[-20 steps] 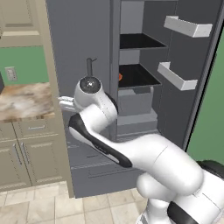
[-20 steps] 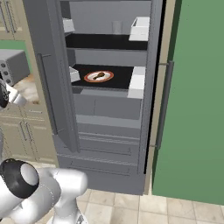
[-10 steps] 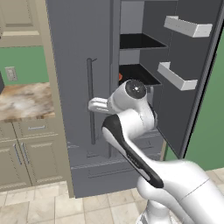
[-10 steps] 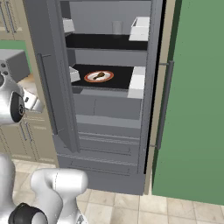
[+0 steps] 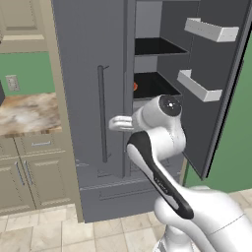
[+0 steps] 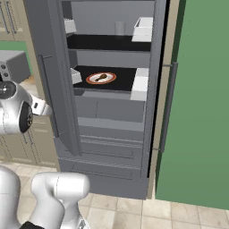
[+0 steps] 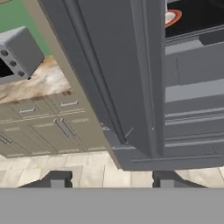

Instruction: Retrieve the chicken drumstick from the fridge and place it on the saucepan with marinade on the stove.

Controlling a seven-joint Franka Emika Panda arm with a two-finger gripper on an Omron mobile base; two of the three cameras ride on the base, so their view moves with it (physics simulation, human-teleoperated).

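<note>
Fridge [image 6: 112, 112] stood with right door swung wide, left door [image 5: 93, 98] partly open with its long bar handle. Chicken drumstick [image 6: 101, 78] lay on a white-and-orange plate [image 6: 91, 81] on the dark middle shelf [image 6: 120, 78], upper centre of the right base frame; plate edge also peeked in at top right of the hand frame, drumstick itself not made out there. Judged light, rigid enough for a firm pinch, rounded and probably slick; best taken across the thick meaty end, not the thin bone tip, with care not to drag the plate. Gripper [image 7: 111, 179] seen in the hand frame with both dark tips spread well apart at the bottom edge, nothing between them, nothing touched: released and empty. Aimed low at the left door's bottom corner and floor tiles, well apart from the shelf. In the left base frame the wrist sat mid-frame just in front of the left door's edge, below shelf level. Counter [image 5: 29, 113] with beige cabinets at left. Saucepan and stove unseen, so drop-off not judged.
</note>
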